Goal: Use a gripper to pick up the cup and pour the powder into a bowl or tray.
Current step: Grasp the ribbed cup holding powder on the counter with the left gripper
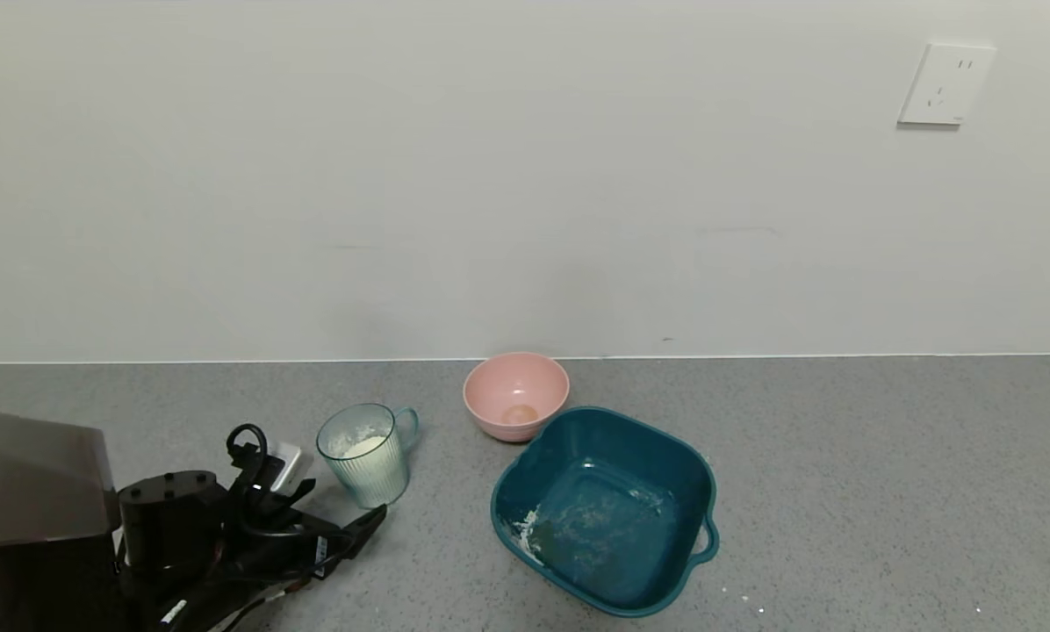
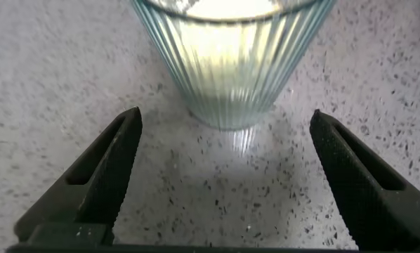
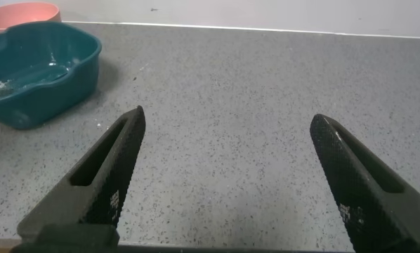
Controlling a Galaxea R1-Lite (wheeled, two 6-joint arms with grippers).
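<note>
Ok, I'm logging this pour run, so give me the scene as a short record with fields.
cup: upright on the counter, handle toward the pink bowl
powder: white, inside the cup
pink bowl: near the wall, upright
teal tub: beside the bowl, white residue inside
left claw: open, low, just short of the cup
right claw: open over bare counter

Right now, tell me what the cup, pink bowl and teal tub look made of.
Cup: likely translucent ribbed plastic; white powder shows through its wall.
Pink bowl: probably matte plastic or melamine; no sharp glints.
Teal tub: likely glossy plastic; highlights on its floor.
</note>
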